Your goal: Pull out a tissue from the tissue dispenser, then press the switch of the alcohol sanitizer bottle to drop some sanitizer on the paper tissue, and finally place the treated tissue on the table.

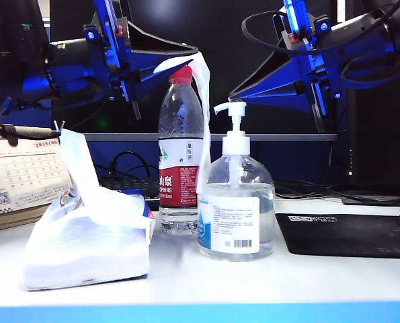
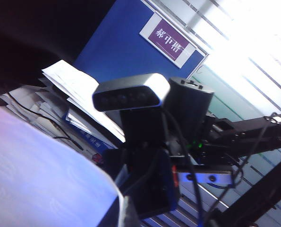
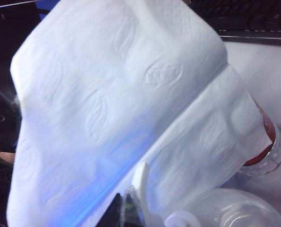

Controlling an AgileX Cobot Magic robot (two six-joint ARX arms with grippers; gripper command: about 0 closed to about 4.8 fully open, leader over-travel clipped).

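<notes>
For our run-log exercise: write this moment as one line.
left tool: shut on tissue, over red-capped bottle | right tool: shut, raised | sanitizer bottle: unpressed

You can see the right pincer's tips in its wrist view, but the tissue [image 3: 116, 109] covers nearly everything. The red-capped bottle [image 3: 268, 151] shows only at the edge, behind the sheet. Left wrist view: the tissue [image 2: 41, 189] is a blurred mass, cut off by the border.
</notes>
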